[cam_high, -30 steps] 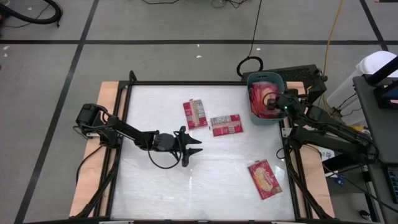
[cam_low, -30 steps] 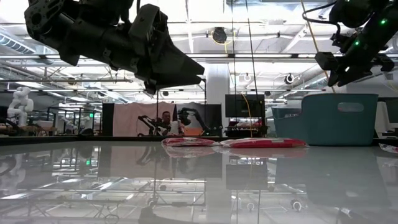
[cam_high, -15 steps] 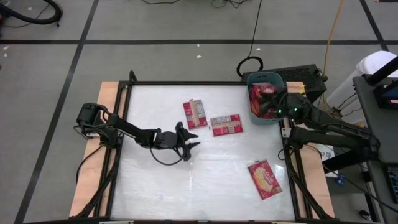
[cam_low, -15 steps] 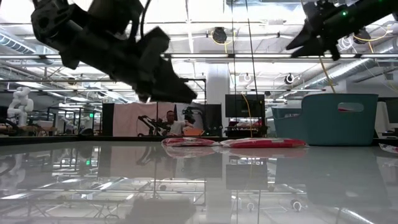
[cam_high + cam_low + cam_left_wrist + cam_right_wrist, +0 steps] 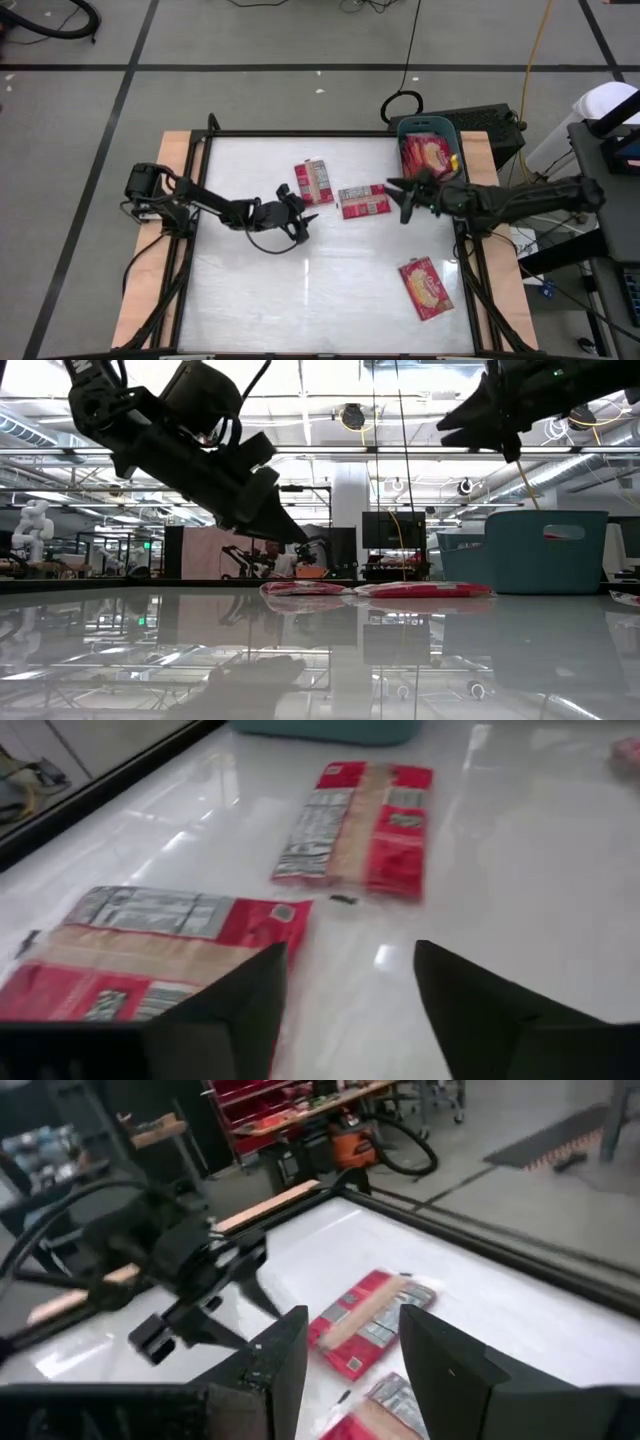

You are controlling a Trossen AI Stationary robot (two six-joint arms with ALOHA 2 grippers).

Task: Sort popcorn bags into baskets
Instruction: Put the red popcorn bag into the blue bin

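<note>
Popcorn bags lie label-up at mid-bench: one (image 5: 314, 183) far-left, another (image 5: 363, 201) beside it. A third bag (image 5: 426, 288) lies picture-up near the bench's (image 5: 250, 290) right front, well apart. More bags (image 5: 428, 152) fill the teal basket (image 5: 402, 130) at the far right corner. Left end effector (image 5: 306, 216) hovers spread and empty just before the first bag. Right end effector (image 5: 399, 200) hangs spread, empty, beside the basket near the second bag.

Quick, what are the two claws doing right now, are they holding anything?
Left gripper: fingers open, empty, beside a popcorn bag lying label side up.
Right gripper: fingers open, empty, above the table near another bag.
</note>
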